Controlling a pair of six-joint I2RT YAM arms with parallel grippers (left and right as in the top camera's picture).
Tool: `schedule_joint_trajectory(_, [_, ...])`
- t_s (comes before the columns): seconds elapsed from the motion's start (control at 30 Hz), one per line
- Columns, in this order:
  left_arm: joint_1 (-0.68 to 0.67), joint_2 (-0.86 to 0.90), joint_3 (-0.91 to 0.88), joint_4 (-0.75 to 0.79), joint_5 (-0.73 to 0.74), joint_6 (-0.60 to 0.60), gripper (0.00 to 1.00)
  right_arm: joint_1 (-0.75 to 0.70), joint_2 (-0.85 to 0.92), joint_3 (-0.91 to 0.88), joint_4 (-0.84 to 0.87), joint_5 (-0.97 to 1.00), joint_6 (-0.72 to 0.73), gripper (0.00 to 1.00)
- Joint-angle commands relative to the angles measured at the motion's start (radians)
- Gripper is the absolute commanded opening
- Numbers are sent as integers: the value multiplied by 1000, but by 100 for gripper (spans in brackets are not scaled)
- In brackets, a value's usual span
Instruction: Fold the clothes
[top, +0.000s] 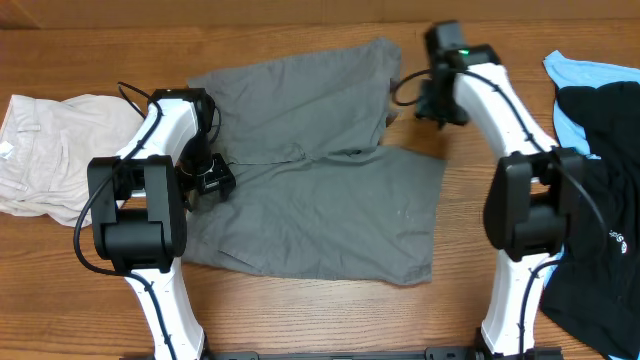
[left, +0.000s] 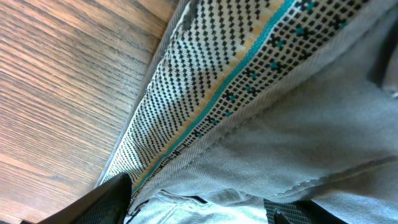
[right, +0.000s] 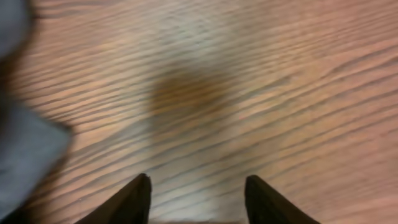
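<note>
The grey shorts (top: 320, 200) lie spread flat on the wooden table, waistband to the left and two legs to the right. My left gripper (top: 210, 180) is down at the waistband. In the left wrist view its fingers (left: 199, 214) are open, with bunched grey cloth (left: 298, 124) between them and the patterned whitish waistband inside (left: 211, 68) showing. My right gripper (top: 437, 105) is just right of the upper leg's hem. In the right wrist view it (right: 196, 199) is open and empty over bare wood, with grey cloth (right: 25, 155) at the left edge.
A cream garment (top: 50, 150) lies at the far left. A black garment (top: 610, 230) lies over a light-blue one (top: 590, 75) at the far right. Both arm bases stand at the table's front edge.
</note>
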Motion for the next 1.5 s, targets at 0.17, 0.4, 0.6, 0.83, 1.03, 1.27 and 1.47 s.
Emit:
schedule_joint_trajectory(0.17, [-14, 77, -19, 40, 4, -3, 72, -2, 15, -191, 208, -582, -235, 51])
schedule_joint_trajectory(0.4, [-14, 77, -19, 36, 8, -3, 73, 116, 15, -193, 316, -610, -253, 68])
schedule_joint_trajectory(0.6, [-14, 77, -19, 33, 11, -3, 73, 156, 15, -193, 438, -410, -179, 72])
schedule_joint_trajectory(0.83, [-14, 77, -19, 33, 11, -4, 73, 158, 15, -193, 488, -228, -139, 73])
schedule_joint_trajectory(1.03, [-14, 77, -19, 33, 11, -4, 73, 158, 15, -193, 492, -203, -144, 80])
schedule_joint_trajectory(1.27, [-14, 77, -19, 34, 30, -4, 73, 167, 15, -193, 545, -304, -271, 76])
schedule_joint_trajectory(1.47, [-14, 77, -19, 34, 36, -4, 73, 173, 15, -193, 587, -307, -279, 63])
